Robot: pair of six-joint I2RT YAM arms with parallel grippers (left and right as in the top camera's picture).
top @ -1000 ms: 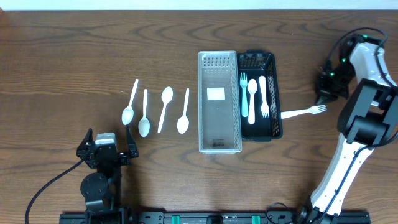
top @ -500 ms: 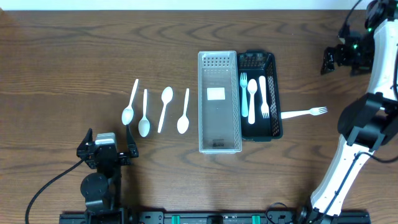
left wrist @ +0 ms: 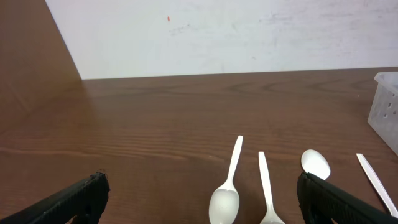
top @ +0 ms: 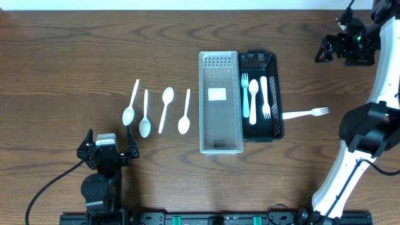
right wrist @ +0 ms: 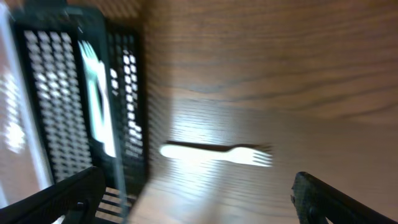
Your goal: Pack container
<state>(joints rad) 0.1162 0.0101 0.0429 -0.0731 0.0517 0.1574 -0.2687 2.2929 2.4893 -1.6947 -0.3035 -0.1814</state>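
A grey-white container (top: 220, 103) stands mid-table with a black container (top: 277, 94) against its right side; the black one holds two white utensils (top: 253, 97) and a light-blue fork. One white fork (top: 306, 113) lies on the wood just right of it, blurred in the right wrist view as fork (right wrist: 217, 153). Several white spoons (top: 145, 115) lie in a row left of the containers, and the left wrist view shows a spoon (left wrist: 225, 202) ahead. My left gripper (top: 110, 139) is open and empty near the front left. My right gripper (top: 322, 50) is open and empty at the far right, well beyond the fork.
The right arm's white links (top: 362, 131) run down the table's right side. A white wall (left wrist: 217, 31) rises behind the far edge. The grey-white container's corner (left wrist: 388, 106) shows at the right of the left wrist view.
My right gripper has pulled away from the fork's tines toward the far right corner, and the fork has stayed on the table. The left arm has not moved.
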